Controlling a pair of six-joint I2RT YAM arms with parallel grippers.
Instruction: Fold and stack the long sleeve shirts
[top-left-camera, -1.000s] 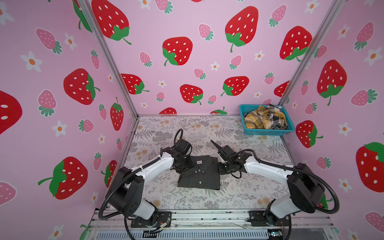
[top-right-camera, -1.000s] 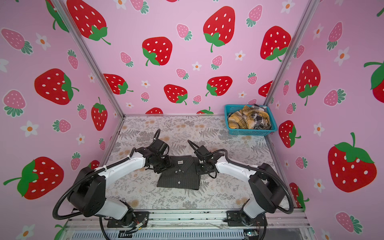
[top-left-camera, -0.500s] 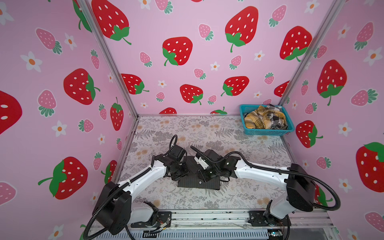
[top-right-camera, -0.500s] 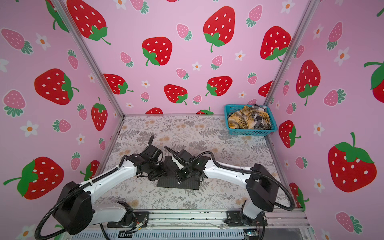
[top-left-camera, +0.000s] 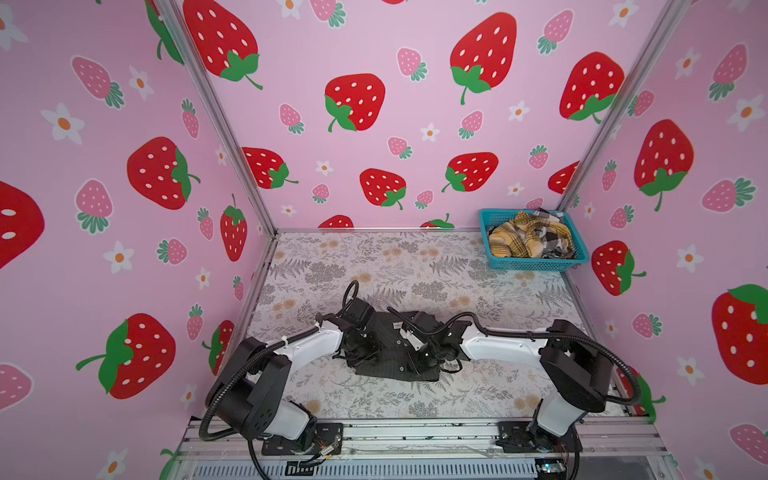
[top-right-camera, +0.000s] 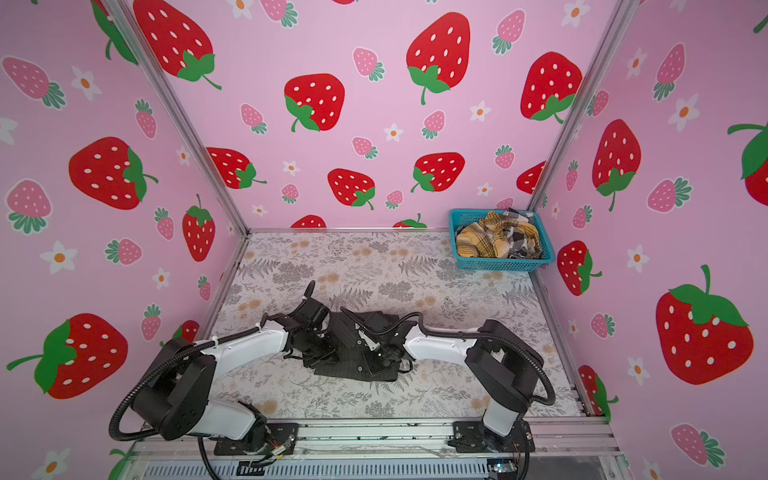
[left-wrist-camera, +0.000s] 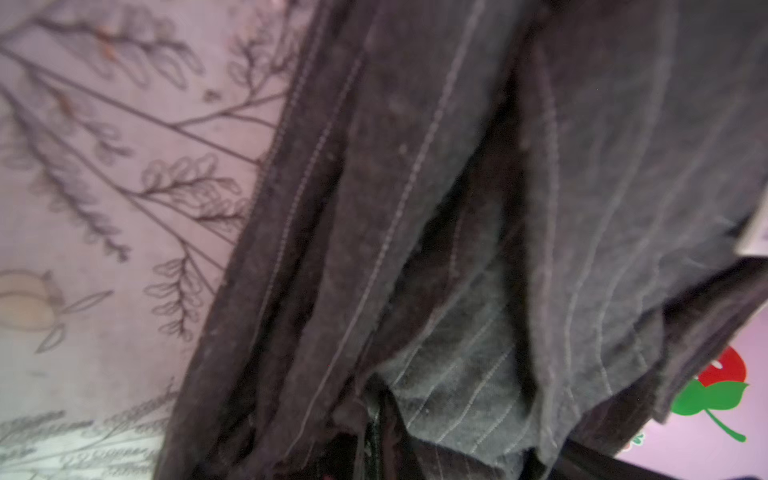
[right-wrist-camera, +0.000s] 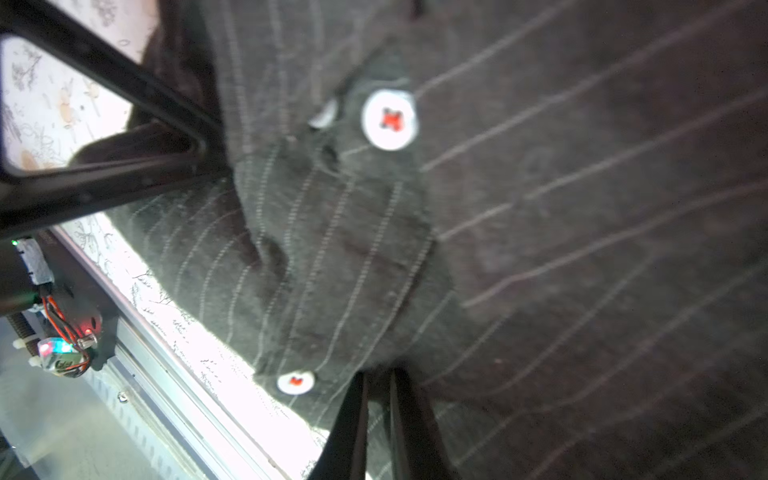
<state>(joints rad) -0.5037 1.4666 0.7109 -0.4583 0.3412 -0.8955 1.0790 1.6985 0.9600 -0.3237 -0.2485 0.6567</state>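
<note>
Basket (top-left-camera: 536, 263) fills far-right corner, mid-table (top-left-camera: 374, 257) occupied

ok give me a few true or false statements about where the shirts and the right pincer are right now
1. The pinstriped shirt lies on the table between the two arms. True.
2. The blue basket is empty. False: it holds a yellow plaid shirt and a black-and-white check shirt.
3. The right pincer is closed on the pinstriped shirt's cloth. True.
4. The pinstriped shirt has black buttons. False: the button in the right wrist view is white with red thread.
5. The blue basket sits at the near left corner of the table. False: it is at the far right corner.
</note>
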